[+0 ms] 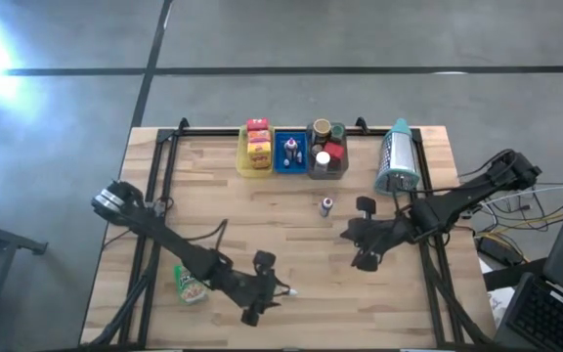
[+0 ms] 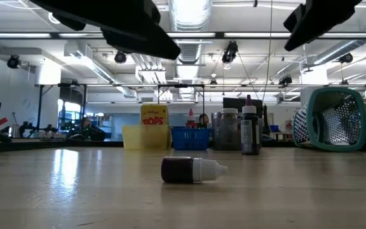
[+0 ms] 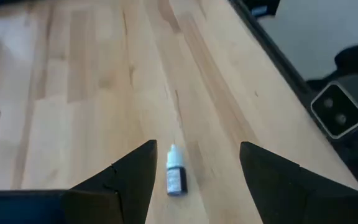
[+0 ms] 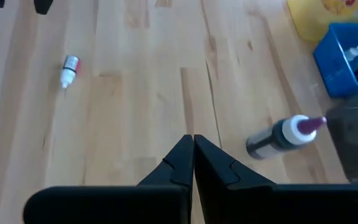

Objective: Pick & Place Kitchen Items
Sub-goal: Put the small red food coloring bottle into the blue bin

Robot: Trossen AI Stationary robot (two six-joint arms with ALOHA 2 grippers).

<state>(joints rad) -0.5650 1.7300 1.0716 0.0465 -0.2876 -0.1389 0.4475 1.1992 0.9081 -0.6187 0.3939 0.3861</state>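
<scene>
A tiny dark vial with a white cap (image 3: 175,174) lies on its side on the wooden table near the front edge, also seen as the vial (image 1: 289,291) and the vial (image 2: 192,170). My left gripper (image 3: 194,171) hovers open just short of it, and the vial shows between the two fingers, untouched. In the high view my left gripper (image 1: 270,289) sits front centre. A slim dark bottle with a purple tip (image 4: 284,137) stands upright mid-table, the same bottle (image 1: 326,205). My right gripper (image 4: 193,155) is shut and holds nothing, above the table right of centre (image 1: 356,241).
A green pouch (image 1: 191,284) lies beside the left arm. At the far edge stand a yellow tray (image 1: 243,161) with snack boxes, a blue tray (image 1: 281,156) with vials, and a grey tray (image 1: 315,172) with jars. A teal-framed grater (image 1: 397,161) lies at the far right.
</scene>
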